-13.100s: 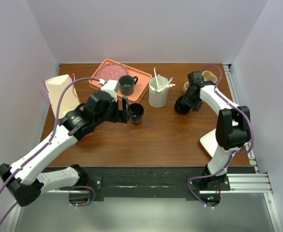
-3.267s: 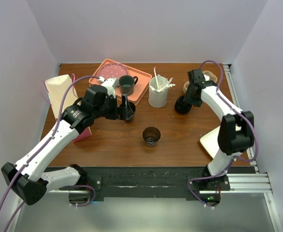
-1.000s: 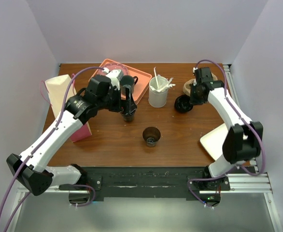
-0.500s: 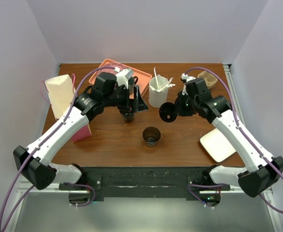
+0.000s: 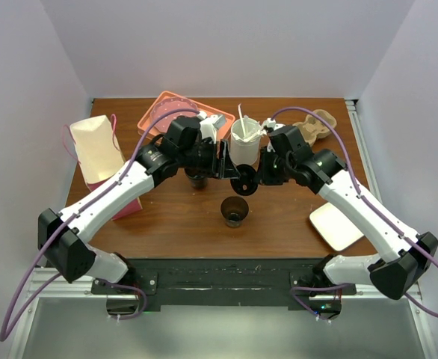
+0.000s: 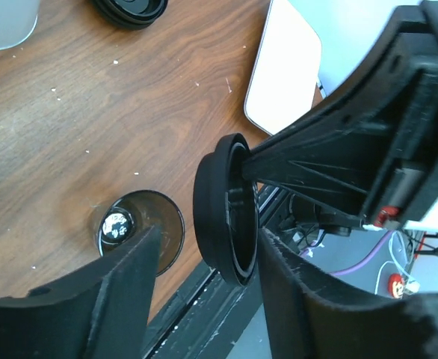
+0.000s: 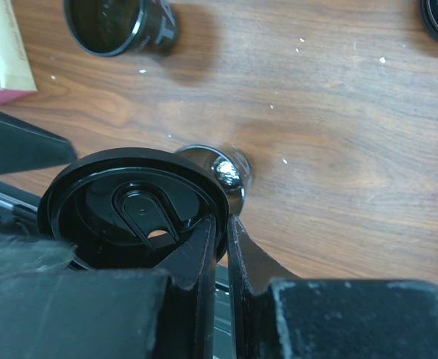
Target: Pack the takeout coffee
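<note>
Seemingly a lid handover: the right end effector (image 7: 223,232) pinches the lid (image 7: 129,202) aloft near the open cup (image 5: 234,211) on the bench (image 5: 279,224). The left end effector (image 6: 208,238), spread, straddles the lid and likely must clamp next.

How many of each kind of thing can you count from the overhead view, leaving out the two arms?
Black cups: 2
Black lid: 1
Orange tray: 1
Bag: 1
White tub: 1
Cardboard cup carrier: 1
White plate: 1
Pink plate: 1
Total: 9
</note>
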Controlling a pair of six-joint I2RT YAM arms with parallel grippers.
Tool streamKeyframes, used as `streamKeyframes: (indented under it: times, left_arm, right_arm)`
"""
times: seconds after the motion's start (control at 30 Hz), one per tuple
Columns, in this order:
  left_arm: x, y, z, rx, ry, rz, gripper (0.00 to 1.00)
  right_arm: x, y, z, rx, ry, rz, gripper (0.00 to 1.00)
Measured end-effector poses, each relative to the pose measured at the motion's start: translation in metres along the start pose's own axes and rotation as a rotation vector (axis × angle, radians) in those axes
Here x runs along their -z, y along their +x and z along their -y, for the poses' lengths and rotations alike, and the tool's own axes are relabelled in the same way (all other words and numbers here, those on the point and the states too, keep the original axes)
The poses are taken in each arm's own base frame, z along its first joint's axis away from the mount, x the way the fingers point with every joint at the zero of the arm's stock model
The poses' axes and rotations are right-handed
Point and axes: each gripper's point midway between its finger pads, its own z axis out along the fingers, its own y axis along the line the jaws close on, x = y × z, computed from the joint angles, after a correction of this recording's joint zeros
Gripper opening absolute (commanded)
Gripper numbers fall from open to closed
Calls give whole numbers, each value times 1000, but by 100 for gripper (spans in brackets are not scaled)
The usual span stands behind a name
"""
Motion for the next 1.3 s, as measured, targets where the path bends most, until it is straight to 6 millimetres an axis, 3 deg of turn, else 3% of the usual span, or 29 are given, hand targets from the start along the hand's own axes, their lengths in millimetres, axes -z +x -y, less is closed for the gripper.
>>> streamKeyframes:
  times: [0.13, 0.3, 0.4, 0.6, 0.8, 0.9, 1.03, 1.17, 1.3]
  left_arm:
    - [-1, 0, 0, 4, 1, -1, 38]
    - [-1, -1, 3, 6, 15, 3, 10]
    - [0, -2, 2, 16, 17, 3, 0]
    - [2, 3, 11, 70, 55, -32, 0]
    - [10, 1, 14, 131, 22, -85, 0]
    - [21, -12, 8, 165, -13, -63, 0]
    - [31, -29, -2, 231, -51, -14, 0]
    - [38, -37, -7, 313, -57, 9, 0]
    - [45, -47, -5, 388, -38, 45, 0]
  right_arm:
    - [2, -2, -4, -8, -9, 7, 7]
    - [2, -1, -7, -10, -17, 6, 10]
    - [3, -2, -8, -10, -21, 11, 18]
    - [13, -10, -11, 44, -49, 54, 45]
    - [42, -43, -32, 246, -177, 239, 47]
    - [62, -46, -46, 395, -256, 352, 48]
    - [93, -50, -79, 600, -374, 505, 53]
    - [111, -40, -107, 782, -449, 593, 57]
    - [114, -24, -125, 927, -469, 614, 58]
